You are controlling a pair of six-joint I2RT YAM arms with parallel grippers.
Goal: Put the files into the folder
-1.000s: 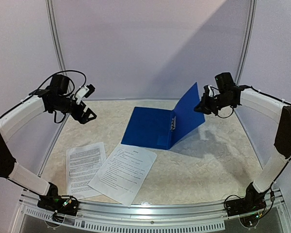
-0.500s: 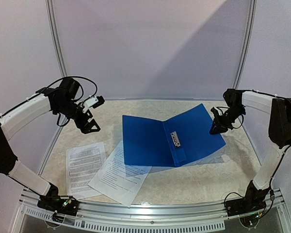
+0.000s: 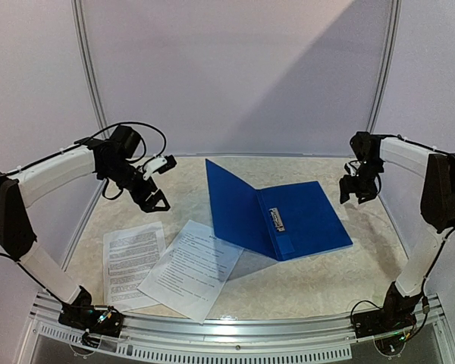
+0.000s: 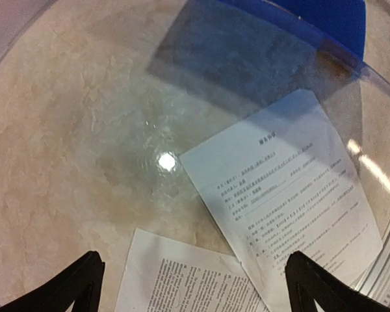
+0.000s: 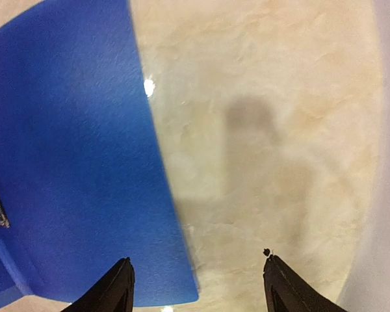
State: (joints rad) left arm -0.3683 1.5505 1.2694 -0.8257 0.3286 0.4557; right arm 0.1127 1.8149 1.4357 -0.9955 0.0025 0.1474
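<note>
The dark-blue folder (image 3: pixel 311 221) is open in the middle of the table. Its right half lies flat, its left cover (image 3: pixel 231 203) stands tilted up, and the metal clip (image 3: pixel 275 219) runs along the spine. The two files, white printed sheets (image 3: pixel 133 262) (image 3: pixel 193 269), lie at the front left, overlapping a little. My left gripper (image 3: pixel 156 200) hovers open above the table left of the folder; its wrist view shows both sheets (image 4: pixel 286 201) (image 4: pixel 188 279) below the open gripper (image 4: pixel 195 292). My right gripper (image 3: pixel 356 189) is open and empty, above the folder's right edge (image 5: pixel 71 162).
The marbled tabletop (image 3: pixel 326 273) is ringed by a metal rail (image 3: pixel 235 326) at the front and white flat walls behind. Both arm bases sit at the near corners.
My right gripper has opened and let go of the folder's right cover, which has come down flat. The left cover has tilted up. My left arm has moved right, toward the folder.
</note>
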